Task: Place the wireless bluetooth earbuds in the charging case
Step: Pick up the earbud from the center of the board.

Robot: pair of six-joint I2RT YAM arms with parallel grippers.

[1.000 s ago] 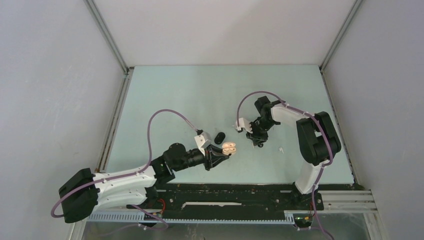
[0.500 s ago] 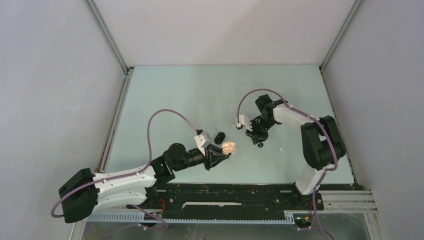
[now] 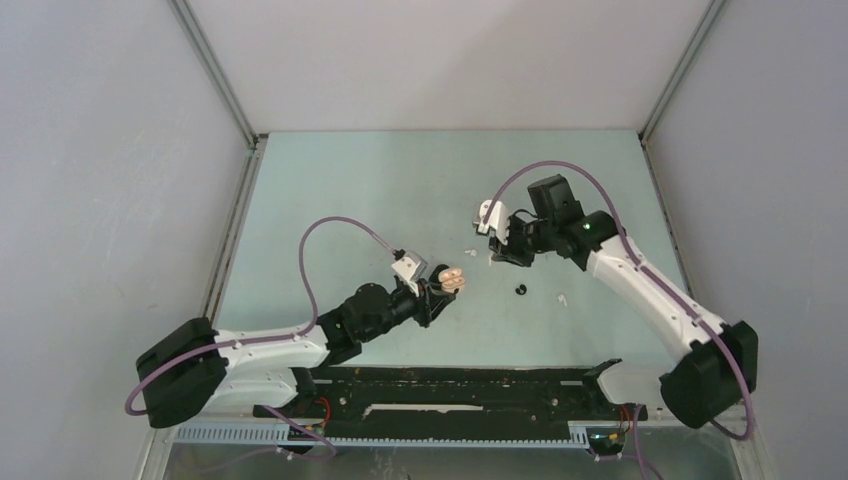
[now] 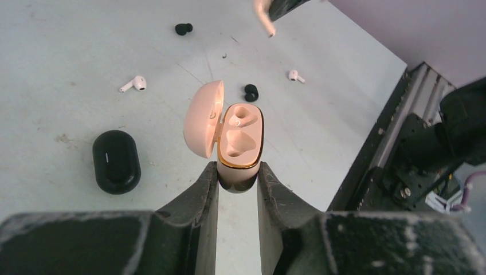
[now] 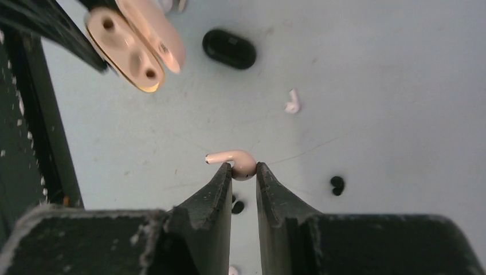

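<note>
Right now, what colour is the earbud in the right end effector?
Pale pink; the earbud shows best in the right wrist view.

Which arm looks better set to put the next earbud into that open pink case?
Right. The right claw pinches a pink earbud, while the left claw is busy gripping the open pink case, whose sockets look empty.

A lab test cell: plain grey walls, aluminium framing, pale table.

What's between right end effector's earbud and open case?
Bare table only, per right wrist view, between pink earbud and pink case; black case sits aside.
</note>
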